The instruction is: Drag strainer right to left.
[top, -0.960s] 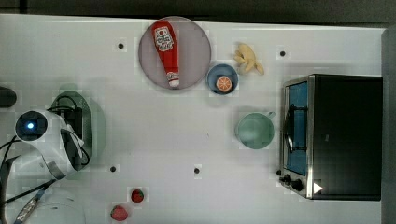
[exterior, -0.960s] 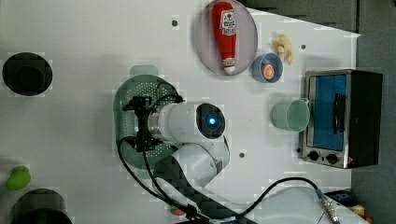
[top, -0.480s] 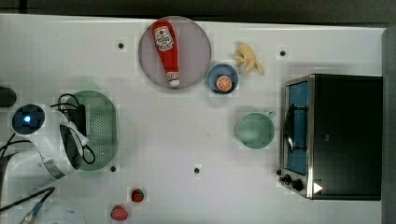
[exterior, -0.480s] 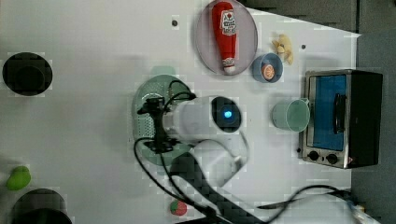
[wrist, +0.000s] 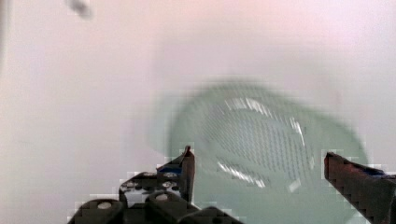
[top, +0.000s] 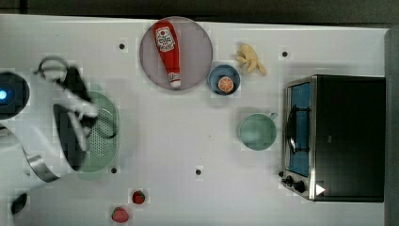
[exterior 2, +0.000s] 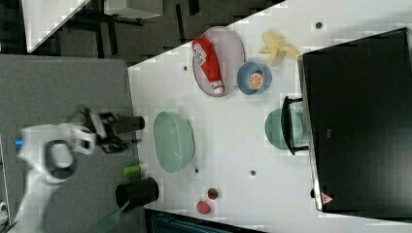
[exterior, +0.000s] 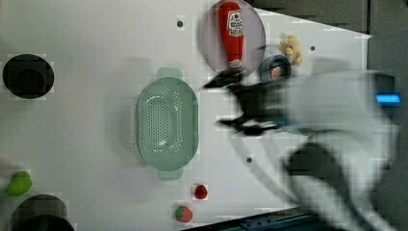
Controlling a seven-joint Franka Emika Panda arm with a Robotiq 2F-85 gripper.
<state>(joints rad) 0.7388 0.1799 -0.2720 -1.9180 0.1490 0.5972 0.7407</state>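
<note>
We see a robot arm (exterior 2: 48, 155) with rounded white shells and a dark grey band between its segments. A small blue light (top: 3, 95) glows on a black round cap in the top view, and the same blue light (exterior: 388, 99) shows as a short bar in the left view. Its black gripper (wrist: 275, 172) has two slim, dark fingers (wrist: 188, 170) set wide apart, with silver screws on the black block behind them. A dark cable loops along the arm.
</note>
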